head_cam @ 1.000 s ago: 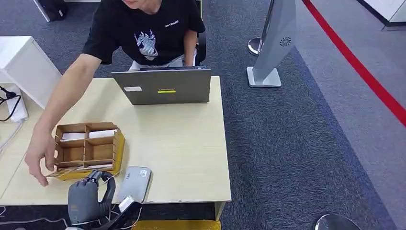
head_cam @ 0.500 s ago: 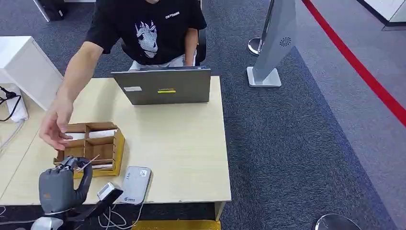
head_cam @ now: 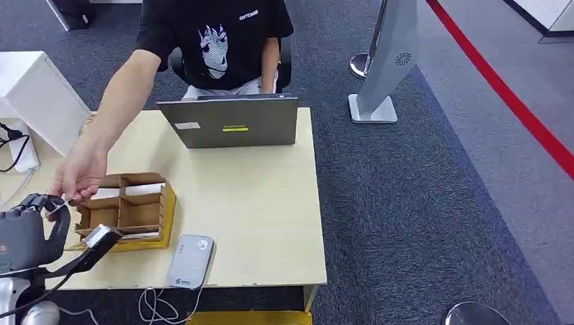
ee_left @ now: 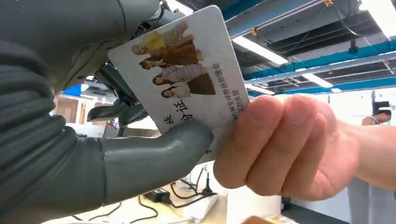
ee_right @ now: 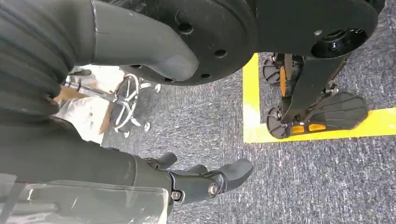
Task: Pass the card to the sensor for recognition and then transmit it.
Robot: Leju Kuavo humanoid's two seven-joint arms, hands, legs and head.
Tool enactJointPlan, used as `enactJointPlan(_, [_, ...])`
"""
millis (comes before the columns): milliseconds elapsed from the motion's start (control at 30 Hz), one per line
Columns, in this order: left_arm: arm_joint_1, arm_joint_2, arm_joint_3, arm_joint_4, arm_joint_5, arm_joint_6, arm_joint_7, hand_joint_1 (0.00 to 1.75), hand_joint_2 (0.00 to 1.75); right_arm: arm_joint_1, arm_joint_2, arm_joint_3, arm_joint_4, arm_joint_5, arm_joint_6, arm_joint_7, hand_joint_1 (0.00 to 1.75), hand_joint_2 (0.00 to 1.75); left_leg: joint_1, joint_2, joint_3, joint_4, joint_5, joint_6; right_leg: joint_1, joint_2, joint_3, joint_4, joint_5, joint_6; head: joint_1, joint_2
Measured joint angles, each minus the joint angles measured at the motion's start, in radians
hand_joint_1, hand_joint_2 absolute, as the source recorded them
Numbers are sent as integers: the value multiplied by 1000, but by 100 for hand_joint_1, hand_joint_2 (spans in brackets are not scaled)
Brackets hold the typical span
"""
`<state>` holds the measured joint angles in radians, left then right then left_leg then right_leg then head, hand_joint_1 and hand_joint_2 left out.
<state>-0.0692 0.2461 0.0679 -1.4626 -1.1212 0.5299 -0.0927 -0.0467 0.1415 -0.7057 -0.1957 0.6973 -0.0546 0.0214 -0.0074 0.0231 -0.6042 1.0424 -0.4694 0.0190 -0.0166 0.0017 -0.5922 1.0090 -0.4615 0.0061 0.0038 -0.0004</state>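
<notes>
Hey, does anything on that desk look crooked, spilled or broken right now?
Nothing spilled or broken. The wooden organizer sits slightly askew to the table edge, and the card reader overhangs the near edge a little. The card is gripped by both the left hand and a person's hand.

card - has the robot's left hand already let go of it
No, in the left wrist view the left hand presses its thumb on the card while the person's hand grips its edge.
</notes>
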Motion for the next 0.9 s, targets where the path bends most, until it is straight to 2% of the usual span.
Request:
enactJointPlan(33, [-3,3,3,7,0,0,1,91,175,0,0,0,0,0,0,1,0,175,0,0,0,0,0,0,0,0,0,0,0,0,0,0])
enactJointPlan(67, [-4,7,10,15,3,0,2,24,175,-1,0,0,0,0,0,3,0,175,0,0,0,0,0,0,0,0,0,0,0,0,0,0])
enactJointPlan(100, [-5,8,14,21,6,1,3,24,175,-1,0,0,0,0,0,3,0,175,0,0,0,0,0,0,0,0,0,0,0,0,0,0])
enactJointPlan(133, [-5,9,16,25,10,2,3,7,175,-1,0,0,0,1,0,3,0,175,0,0,0,0,0,0,0,0,0,0,0,0,0,0])
enactJointPlan(200, [-3,8,21,32,15,3,3,7,175,0,0,0,0,2,0,6,0,175,0,0,0,0,0,0,0,0,0,0,0,0,0,0])
enactJointPlan(233, [-3,8,23,35,16,3,3,0,175,-1,0,0,0,3,0,6,0,175,0,0,0,0,0,0,0,0,0,0,0,0,0,0])
enactJointPlan(500, [16,2,31,38,24,18,-5,0,175,-1,0,0,0,3,-4,7,0,175,0,0,0,0,0,0,0,0,0,0,0,0,0,0])
enactJointPlan(700, [53,-15,30,-7,55,27,-36,0,175,-1,0,0,0,2,-5,7,0,175,0,0,0,0,0,0,0,0,0,0,0,0,0,0])
enactJointPlan(833, [85,-39,29,-76,142,0,-86,0,175,0,0,-5,0,-1,-5,3,0,175,0,0,0,0,0,0,0,0,-1,0,0,0,0,0])
enactJointPlan(900, [99,-47,24,-106,212,-60,-119,0,175,0,0,-9,0,-7,-7,-1,0,175,0,0,0,0,0,0,0,0,-1,0,0,0,0,0])
